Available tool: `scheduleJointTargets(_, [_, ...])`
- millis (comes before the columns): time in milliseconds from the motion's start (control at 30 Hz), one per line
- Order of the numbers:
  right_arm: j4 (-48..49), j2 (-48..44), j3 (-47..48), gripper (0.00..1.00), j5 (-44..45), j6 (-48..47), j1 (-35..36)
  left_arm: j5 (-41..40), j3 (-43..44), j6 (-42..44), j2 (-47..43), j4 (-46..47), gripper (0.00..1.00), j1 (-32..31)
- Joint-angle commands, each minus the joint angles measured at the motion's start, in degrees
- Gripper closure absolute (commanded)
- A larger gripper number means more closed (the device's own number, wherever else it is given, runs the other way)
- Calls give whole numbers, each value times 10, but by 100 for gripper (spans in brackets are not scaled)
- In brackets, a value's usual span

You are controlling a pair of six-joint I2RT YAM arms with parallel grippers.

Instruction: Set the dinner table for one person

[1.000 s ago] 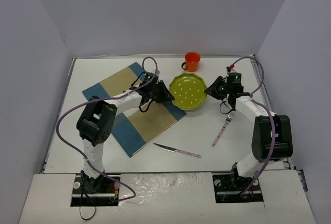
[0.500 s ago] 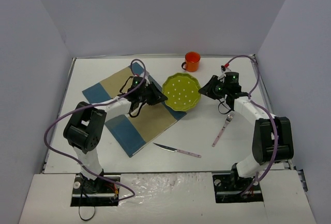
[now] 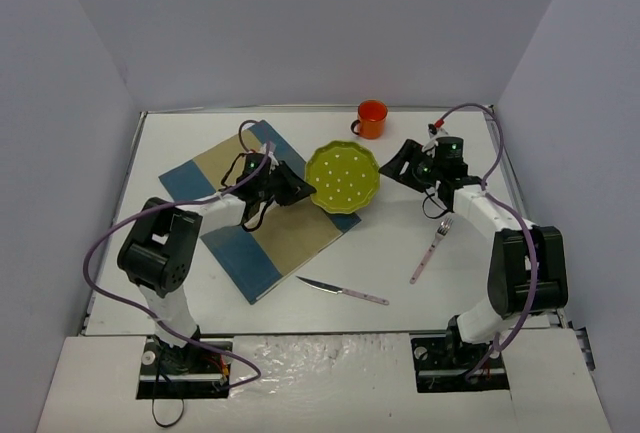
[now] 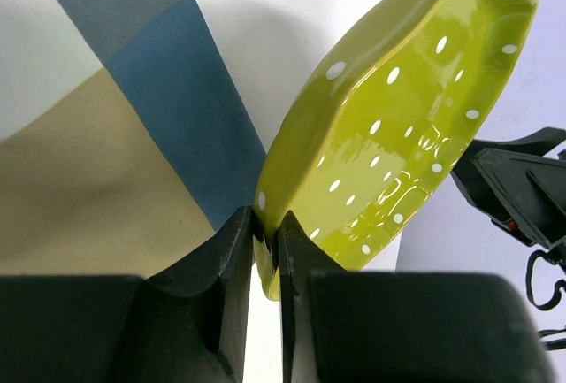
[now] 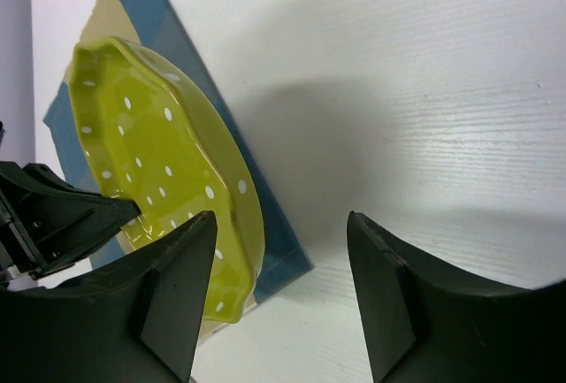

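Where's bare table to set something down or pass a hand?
Free: the dinner table's far-left corner beyond the placemat; the patch between knife and fork; the near strip below the knife. Crowded: the middle, where the left gripper holds the green plate tilted by the placemat's edge, the open right gripper beside it, the orange mug behind.

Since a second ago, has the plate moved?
Yes. The plate has shifted left: it sat directly below the mug, and now lies lower-left of it, further over the placemat, held by the left gripper.

Lime plate, white dots; orange mug; blue-and-tan placemat; white dinner table.
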Motion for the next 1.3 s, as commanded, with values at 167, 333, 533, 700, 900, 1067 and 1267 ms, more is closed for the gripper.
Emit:
scheduleJointTargets(167, [-64, -98, 93, 14, 32, -62, 3, 6, 0, -16, -129, 17, 100, 83])
scheduleJointTargets(333, [-87, -139, 92, 12, 39, -70, 1, 7, -26, -1, -177, -53, 100, 133])
scheduleJointTargets(533, [-100, -164, 73, 11, 38, -76, 0, 36, -73, 10, -207, -89, 100, 201])
scheduleJointTargets(700, [-100, -160, 51, 11, 30, -80, -1, 38, -110, 29, -226, -112, 100, 243])
scheduleJointTargets(900, [-100, -157, 36, 11, 27, -84, -2, 59, -115, 36, -207, -115, 100, 277])
scheduleJointTargets(1067, [-101, -156, 31, 11, 25, -89, -3, 73, -121, 32, -186, -101, 100, 278])
scheduleJointTargets(1267, [-101, -152, 27, 11, 22, -92, -5, 83, -118, 28, -153, -79, 100, 278])
